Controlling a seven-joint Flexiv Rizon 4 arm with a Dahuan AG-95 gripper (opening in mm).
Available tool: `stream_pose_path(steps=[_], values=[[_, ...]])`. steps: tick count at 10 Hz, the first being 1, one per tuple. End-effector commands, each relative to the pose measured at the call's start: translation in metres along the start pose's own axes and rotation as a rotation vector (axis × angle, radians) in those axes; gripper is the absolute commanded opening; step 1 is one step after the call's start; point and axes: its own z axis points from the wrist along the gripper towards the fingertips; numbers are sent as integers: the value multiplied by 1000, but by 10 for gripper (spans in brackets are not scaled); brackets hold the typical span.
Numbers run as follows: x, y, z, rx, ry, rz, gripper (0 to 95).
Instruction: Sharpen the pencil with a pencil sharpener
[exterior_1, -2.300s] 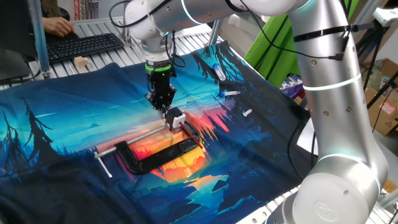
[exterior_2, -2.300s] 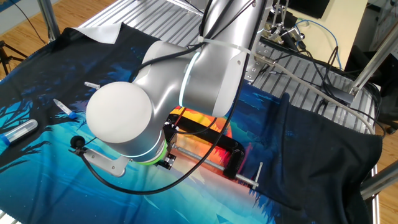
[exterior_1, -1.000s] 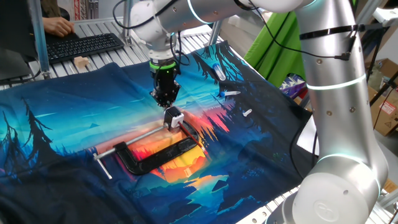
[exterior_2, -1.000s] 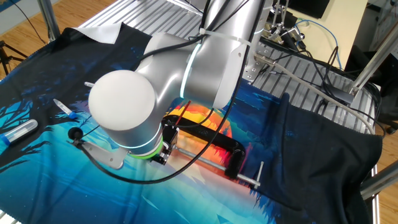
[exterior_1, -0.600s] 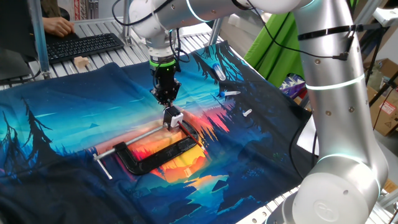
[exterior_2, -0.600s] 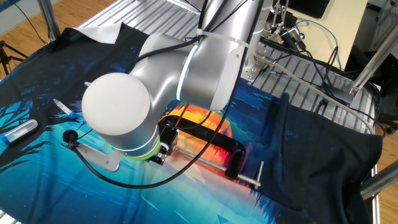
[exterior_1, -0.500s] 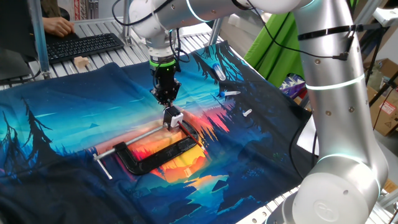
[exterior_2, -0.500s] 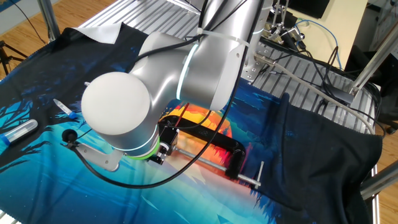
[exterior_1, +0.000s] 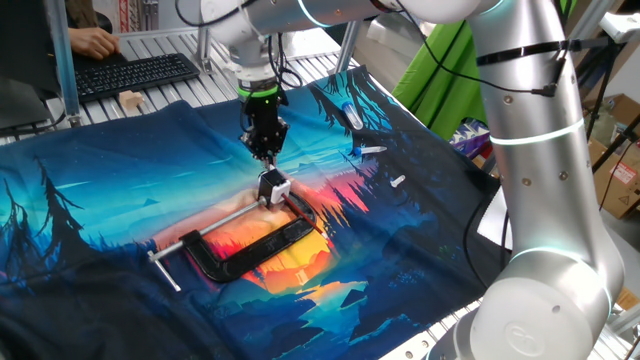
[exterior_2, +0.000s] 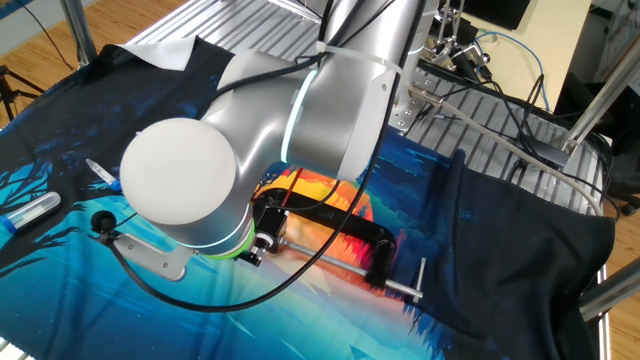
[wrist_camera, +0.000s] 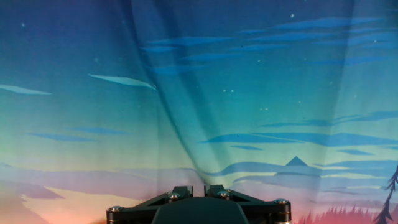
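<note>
In one fixed view my gripper (exterior_1: 265, 152) points down, a short way above the pencil sharpener (exterior_1: 272, 187), a small white-and-black block at the jaw of the big black clamp (exterior_1: 245, 250). The fingers stand almost together. A very thin red stick, the pencil (exterior_1: 267, 165), juts from the sharpener, away from the gripper. In the hand view only the finger bases (wrist_camera: 181, 190) show, close together over the printed cloth; pencil and sharpener are out of that view. In the other fixed view the arm hides much of the gripper; the sharpener and clamp (exterior_2: 345, 228) show.
Clear plastic tubes with blue caps lie right of the clamp (exterior_1: 351, 114) (exterior_1: 370, 150), with a small piece (exterior_1: 397, 182) nearby. Such tubes lie at the cloth's left in the other fixed view (exterior_2: 104, 175) (exterior_2: 30, 210). A keyboard (exterior_1: 135, 72) and a person's hand are at the back.
My gripper has lifted a little but is still at the sharpener. The clamp and sharpener have shifted slightly to the left.
</note>
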Motion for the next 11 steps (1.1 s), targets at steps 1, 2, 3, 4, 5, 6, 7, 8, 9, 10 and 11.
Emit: stream_pose_path(steps=[1,2,3,4,5,6,7,8,9,10,11], values=[[1,2,-3,-3,-1,6,0],[2,4,-5,-3,-2,13,0],[4,7,-8,-5,-1,24,0],[5,10,-11,-9,2,31,0],[6,12,-14,-7,3,38,0],[6,13,-16,-9,6,42,0],[7,15,-17,-13,5,48,0],[8,17,-19,-14,5,54,0],[11,21,-21,-15,7,69,0],[13,24,-23,-18,9,76,0],[16,28,-25,-18,10,85,0]])
